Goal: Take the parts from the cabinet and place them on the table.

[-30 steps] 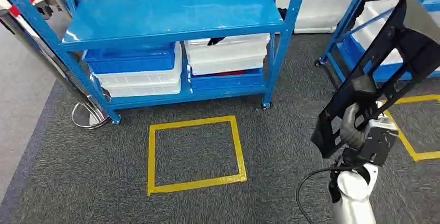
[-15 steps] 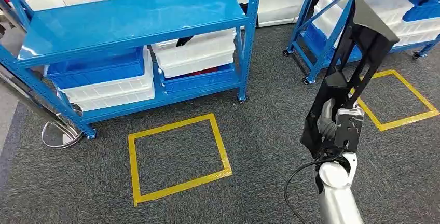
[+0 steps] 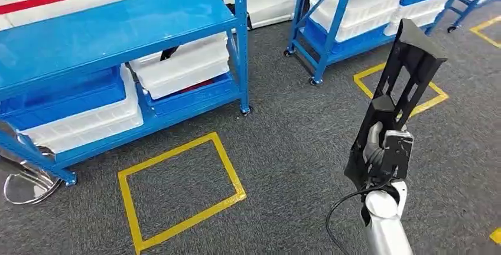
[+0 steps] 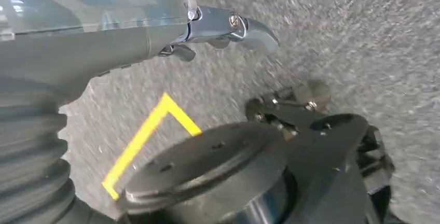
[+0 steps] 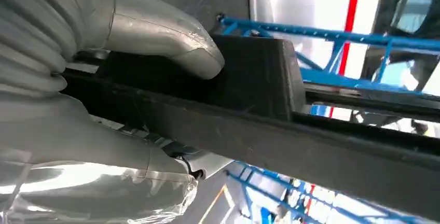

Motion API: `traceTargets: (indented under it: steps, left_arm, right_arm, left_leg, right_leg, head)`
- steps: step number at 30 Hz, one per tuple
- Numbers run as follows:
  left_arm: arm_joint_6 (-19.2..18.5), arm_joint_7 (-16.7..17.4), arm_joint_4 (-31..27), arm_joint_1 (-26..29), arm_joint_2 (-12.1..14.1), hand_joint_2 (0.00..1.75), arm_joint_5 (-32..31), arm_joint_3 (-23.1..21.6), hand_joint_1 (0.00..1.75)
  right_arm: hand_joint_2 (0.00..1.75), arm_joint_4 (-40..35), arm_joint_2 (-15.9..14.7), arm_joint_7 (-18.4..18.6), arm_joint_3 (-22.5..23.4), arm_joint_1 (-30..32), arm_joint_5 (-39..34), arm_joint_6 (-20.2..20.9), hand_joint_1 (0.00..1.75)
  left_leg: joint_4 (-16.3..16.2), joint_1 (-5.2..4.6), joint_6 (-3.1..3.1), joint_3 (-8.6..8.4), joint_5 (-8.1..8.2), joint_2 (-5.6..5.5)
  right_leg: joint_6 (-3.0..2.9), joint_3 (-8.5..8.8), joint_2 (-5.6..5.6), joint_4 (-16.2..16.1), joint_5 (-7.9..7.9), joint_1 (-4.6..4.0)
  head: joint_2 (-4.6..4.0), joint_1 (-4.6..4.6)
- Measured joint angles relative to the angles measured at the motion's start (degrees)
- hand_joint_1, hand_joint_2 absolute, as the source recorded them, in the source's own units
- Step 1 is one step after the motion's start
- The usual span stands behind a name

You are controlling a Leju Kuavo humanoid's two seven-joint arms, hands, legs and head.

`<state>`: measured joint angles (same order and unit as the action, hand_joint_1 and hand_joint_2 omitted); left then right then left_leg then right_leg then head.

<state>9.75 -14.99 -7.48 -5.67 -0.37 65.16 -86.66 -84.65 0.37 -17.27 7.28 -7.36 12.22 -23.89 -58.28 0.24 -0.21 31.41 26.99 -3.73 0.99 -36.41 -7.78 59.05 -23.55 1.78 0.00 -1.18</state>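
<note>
A shelving unit (image 3: 118, 25) is standing at ten o'clock, bins (image 3: 183, 63) sitting on its lower shelf. A second shelving unit (image 3: 354, 7) is standing at one o'clock. A taped floor square (image 3: 177, 190) is lying before the first unit, another (image 3: 399, 87) before the second.

Black part (image 3: 394, 98): its lower end hides most of my right robot hand (image 3: 378, 149) in the head view; in the right wrist view only its right end is cut by the picture's edge.

Left blue rack (image 3: 112, 25): cut at the top and left edges; its shelf covers the backs of the white bins (image 3: 183, 66).

Bin contents: too small to tell.

Left wrist view: floor (image 4: 363, 37) blurred; my left robot hand's (image 4: 228, 29) fingers in view out to the fingertip.
</note>
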Motion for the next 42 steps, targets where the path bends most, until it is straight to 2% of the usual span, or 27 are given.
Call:
traceTargets:
  steps: [1,2,3,4,6,7,8,10,11,12,16,17,19,21,22,24,26,27,28,31,32,33,35,37,38,40,42]
  left_arm:
    - [0.24,-0.15,0.00,-0.03,-0.06,1.75,-0.19,-0.24,0.00]
    - [0.41,-0.28,-0.02,-0.10,-0.39,1.75,-0.31,-0.33,0.00]
    - [0.57,-0.41,-0.02,-0.02,-0.44,1.75,-0.37,-0.37,0.00]
    - [0.63,-0.44,-0.02,0.14,-0.44,1.75,-0.37,-0.39,0.00]
    - [0.70,-0.44,-0.02,0.35,-0.46,1.75,-0.39,-0.50,0.00]
    - [0.83,-0.33,-0.02,0.33,-0.46,1.75,-0.55,-0.63,0.00]
    - [0.92,-0.24,-0.02,0.31,-0.46,1.75,-0.70,-0.83,0.00]
    - [0.98,-0.02,-0.02,0.25,-0.48,1.75,-0.74,-1.11,0.00]
    - [1.03,0.11,-0.02,0.19,-0.48,1.75,-0.74,-1.25,0.00]
    - [1.09,0.22,-0.02,0.16,-0.48,1.75,-0.74,-1.29,0.00]
    - [1.27,0.48,-0.02,0.03,-0.48,1.75,-0.72,-1.62,0.00]
    - [1.27,0.59,-0.02,-0.06,-0.46,1.75,-0.72,-1.66,0.00]
    - [1.25,0.70,-0.02,-0.02,-0.46,1.75,-0.70,-1.68,0.00]
    - [1.14,0.61,-0.02,-0.04,-0.46,1.75,-0.55,-1.70,0.00]
    - [0.98,0.55,-0.02,-0.20,-0.46,1.75,-0.57,-1.70,0.00]
    - [0.89,0.55,-0.02,-0.28,-0.46,1.75,-0.72,-1.70,0.00]
    - [0.98,0.70,-0.02,-0.21,-0.46,1.75,-0.72,-1.73,0.00]
    - [1.07,0.83,-0.02,0.01,-0.46,1.75,-0.72,-1.75,0.00]
    - [1.09,0.83,-0.02,0.12,-0.44,1.75,-0.72,-1.75,0.00]
    - [1.55,0.76,-0.02,0.11,-0.50,1.75,-0.68,-1.77,0.00]
    - [1.64,0.74,-0.02,0.11,-0.57,1.75,-0.50,-1.77,0.00]
    - [1.66,0.70,-0.02,0.04,-0.88,1.75,-0.44,-1.77,0.00]
    - [1.90,0.46,-0.02,0.11,-0.87,1.75,-0.26,-1.77,0.00]
    - [1.94,0.18,-0.02,0.45,-0.87,1.75,0.31,-1.77,0.00]
    - [1.94,0.11,-0.02,0.57,-0.87,1.75,0.35,-1.77,0.00]
    - [1.94,-0.02,-0.02,0.59,-0.87,1.75,0.50,-1.77,0.00]
    - [1.92,-0.11,-0.02,0.55,-0.96,1.75,0.48,-1.77,0.00]
  right_arm:
    - [1.75,-0.30,-0.02,-0.24,0.41,0.57,-0.04,0.00,1.75]
    - [1.75,-0.72,-0.02,-0.41,0.81,1.19,-0.19,0.00,1.75]
    - [1.75,-1.24,-0.07,-0.68,1.35,1.45,-0.42,0.02,1.75]
    - [1.75,-1.55,-0.07,-0.79,1.66,1.45,-0.52,0.04,1.75]
    - [1.75,-2.16,-0.07,-0.92,2.01,2.15,-0.78,0.20,1.75]
    - [1.75,-2.40,-0.07,-0.94,2.25,2.73,-0.83,0.20,1.75]
    - [1.75,-2.62,-0.07,-1.00,2.38,3.17,-0.85,0.26,1.75]
    - [1.75,-3.30,-0.07,-1.14,2.75,3.51,-0.85,0.31,1.75]
    - [1.75,-3.74,-0.07,-1.16,2.91,3.55,-0.85,0.28,1.75]
    - [1.75,-4.13,-0.07,-1.22,3.08,3.46,-0.85,0.28,1.75]
    - [1.75,-5.55,-0.09,-1.20,3.91,3.97,-1.14,0.15,1.75]
    - [1.75,-6.12,-0.11,-1.22,4.26,4.12,-1.42,0.09,1.75]
    - [1.75,-7.00,-0.13,-1.38,4.83,4.10,-1.88,0.00,1.75]
    - [1.75,-7.56,-0.13,-1.55,5.18,4.32,-2.43,-0.07,1.75]
    - [1.75,-7.80,-0.13,-1.70,5.52,4.55,-2.49,-0.13,1.75]
    - [1.75,-8.48,-0.13,-2.05,6.10,5.06,-2.56,-0.35,1.75]
    - [1.75,-9.39,-0.13,-2.62,6.47,5.54,-2.21,-0.70,1.75]
    - [1.75,-9.92,-0.13,-3.10,6.49,5.83,-1.64,-0.92,1.75]
    - [1.75,-10.21,-0.11,-3.41,6.49,5.88,-1.09,-1.05,1.75]
    - [1.75,-11.85,0.00,-4.20,6.47,7.55,1.95,-1.77,1.75]
    - [1.75,-12.46,0.04,-4.46,6.42,8.17,3.22,-2.01,1.75]
    - [1.75,-12.98,0.15,-4.67,6.34,8.68,4.13,-2.12,1.75]
    - [1.75,-13.77,0.48,-5.11,6.01,9.34,5.35,-2.84,1.75]
    - [1.75,-15.34,1.20,-5.83,4.94,11.65,6.64,-3.73,1.75]
    - [1.75,-15.94,1.51,-6.05,4.39,12.85,7.08,-3.93,1.75]
    - [1.75,-16.96,2.01,-6.38,3.56,14.13,7.54,-4.11,1.75]
    - [1.75,-18.42,2.12,-6.77,3.28,14.80,7.93,-4.46,1.75]
  left_leg:
    - [0.58,0.16,0.45,-0.18,-0.44,0.65]
    - [1.46,0.61,0.83,-0.44,-1.03,1.42]
    - [1.80,0.51,1.37,-0.55,-1.21,2.06]
    - [1.78,0.40,1.53,-0.51,-1.24,2.87]
    - [1.74,0.25,1.58,-0.38,-1.19,4.57]
    - [1.69,0.24,1.57,-0.32,-1.18,5.34]
    - [1.67,0.24,1.50,-0.33,-1.13,6.04]
    - [1.48,0.24,1.19,-0.42,-0.91,7.57]
    - [1.22,0.23,0.85,-0.48,-0.67,8.25]
    - [1.02,-0.07,0.50,-0.51,-0.43,8.71]
    - [0.97,-0.43,-0.79,-1.01,0.01,10.93]
    - [0.61,-0.10,-1.30,-0.77,0.48,10.36]
    - [-3.86,0.24,-1.61,0.83,3.90,5.37]
    - [-13.74,0.21,-1.79,5.05,8.76,4.19]
    - [-17.02,0.20,-1.79,6.38,9.69,4.14]
    - [-15.35,0.15,-1.51,5.30,7.24,4.03]
    - [-6.04,0.22,-1.06,0.78,1.95,3.10]
    - [-1.40,0.27,-0.70,-1.00,0.52,0.38]
    - [-0.54,0.39,-0.63,-1.22,1.08,-1.12]
    - [0.26,-0.04,-0.30,-1.32,1.33,0.37]
    - [1.05,0.29,0.24,-1.68,0.83,1.03]
    - [1.79,0.68,0.59,-1.89,0.28,1.75]
    - [2.19,0.42,1.04,-1.95,-0.13,3.22]
    - [2.15,0.24,1.05,-1.88,-0.11,4.57]
    - [2.12,0.23,1.07,-1.88,-0.06,5.27]
    - [1.93,0.24,0.85,-1.89,0.17,6.87]
    - [1.46,0.24,0.26,-2.02,0.69,8.10]
  right_leg:
    - [0.58,-0.01,-0.69,-0.29,0.29,-0.27]
    - [0.52,-0.07,1.08,0.11,-0.03,-0.09]
    - [0.68,-0.86,4.74,1.80,-1.52,-0.48]
    - [0.86,-2.57,6.31,5.18,-3.74,-0.48]
    - [1.35,-6.67,7.20,14.00,-7.71,-0.30]
    - [1.59,-7.88,7.30,16.74,-8.29,-0.22]
    - [1.75,-7.61,7.43,16.56,-7.55,-0.10]
    - [1.84,-3.13,8.24,8.82,-3.43,0.07]
    - [1.73,0.40,9.94,2.84,-1.31,0.04]
    - [1.08,1.62,13.08,0.01,-2.10,-0.38]
    - [-0.40,1.12,10.55,0.21,-1.53,-0.87]
    - [-1.05,1.30,9.86,-0.23,-1.17,-0.17]
    - [-1.72,1.15,8.94,-0.31,-0.98,-0.27]
    - [-2.01,0.95,7.44,-0.28,-0.86,-0.51]
    - [-2.05,0.92,6.71,-0.25,-0.83,-0.61]
    - [-2.04,1.00,5.07,-0.10,-0.81,-0.66]
    - [-1.94,1.04,3.40,0.22,-0.80,-0.63]
    - [-1.78,0.80,2.70,0.31,-0.75,-0.45]
    - [-1.25,0.37,2.01,0.48,-0.50,-0.64]
    - [0.20,-0.51,0.13,0.07,0.36,-0.06]
    - [0.73,-0.57,-0.52,-0.07,0.63,-0.36]
    - [0.70,-0.61,0.15,0.03,0.34,-0.14]
    - [0.80,-3.56,5.58,6.25,-3.84,-0.53]
    - [0.94,-7.16,7.05,14.48,-7.34,-0.47]
    - [1.00,-7.92,7.29,16.38,-7.61,-0.44]
    - [1.09,-5.17,7.97,11.89,-4.56,-0.30]
    - [0.93,0.91,10.77,1.94,-1.10,-0.30]
  head:
    - [0.00,0.04]
    - [0.00,0.04]
    - [0.00,0.33]
    - [0.00,0.50]
    - [0.00,0.48]
    - [0.00,0.50]
    - [0.00,0.50]
    - [0.00,0.50]
    - [0.00,0.50]
    - [0.00,0.50]
    - [0.00,0.39]
    - [0.00,0.39]
    - [0.00,0.37]
    - [0.00,0.35]
    - [0.00,0.35]
    - [0.00,0.35]
    - [0.00,0.35]
    - [0.00,0.37]
    - [0.00,0.42]
    - [0.00,0.37]
    - [0.00,0.44]
    - [0.00,0.37]
    - [0.00,0.81]
    - [0.00,0.81]
    - [0.00,0.83]
    - [0.00,0.83]
    - [0.00,0.85]
